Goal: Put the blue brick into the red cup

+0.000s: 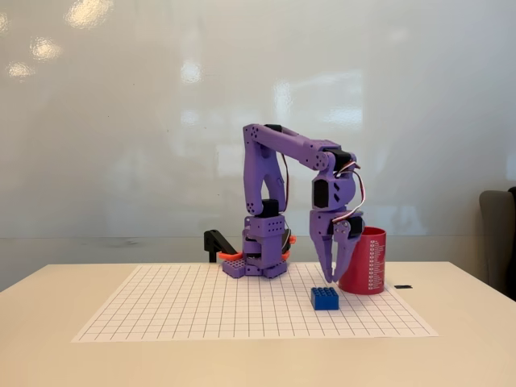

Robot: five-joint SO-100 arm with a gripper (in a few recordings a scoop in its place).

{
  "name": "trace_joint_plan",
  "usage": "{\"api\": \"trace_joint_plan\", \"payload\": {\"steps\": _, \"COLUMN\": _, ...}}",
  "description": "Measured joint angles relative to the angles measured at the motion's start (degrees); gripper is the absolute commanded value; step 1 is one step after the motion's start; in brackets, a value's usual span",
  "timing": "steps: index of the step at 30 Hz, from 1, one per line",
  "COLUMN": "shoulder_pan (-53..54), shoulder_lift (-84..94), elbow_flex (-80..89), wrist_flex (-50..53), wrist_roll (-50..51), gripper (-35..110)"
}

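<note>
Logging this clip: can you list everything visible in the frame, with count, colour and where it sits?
blue brick: one, bright blue, on the grid sheet just below the gripper tips.
red cup: one, dark red with white print, upright, right of the brick.
grid sheet: one, white with dark lines, flat on the table.
table: one, cream.
small dark item: one, black, right of the cup; too small to identify.
arm: one, purple.
gripper: pointing down above the brick, fingers shut, holding nothing.
</note>
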Motion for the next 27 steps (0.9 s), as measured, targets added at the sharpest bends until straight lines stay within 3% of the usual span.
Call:
{"api": "trace_joint_plan", "payload": {"steps": 2, "shoulder_pan": 0.1, "shoulder_lift": 0.0, "elbow_flex": 0.0, "wrist_flex": 0.0, "wrist_roll": 0.0, "gripper": 1}}
{"api": "trace_joint_plan", "payload": {"steps": 7, "shoulder_pan": 2.5, "shoulder_lift": 0.0, "elbow_flex": -2.1, "wrist_flex": 5.2, "wrist_roll": 0.9, "gripper": 47}}
{"api": "trace_joint_plan", "payload": {"steps": 10, "shoulder_pan": 2.9, "shoulder_lift": -0.1, "elbow_flex": -4.7, "wrist_flex": 9.5, "wrist_roll": 1.7, "gripper": 61}}
{"api": "trace_joint_plan", "payload": {"steps": 19, "shoulder_pan": 2.1, "shoulder_lift": -4.2, "elbow_flex": -6.8, "wrist_flex": 13.1, "wrist_roll": -0.3, "gripper": 62}}
{"api": "trace_joint_plan", "payload": {"steps": 27, "shoulder_pan": 1.7, "shoulder_lift": -11.2, "elbow_flex": -4.0, "wrist_flex": 6.5, "wrist_roll": -0.4, "gripper": 62}}
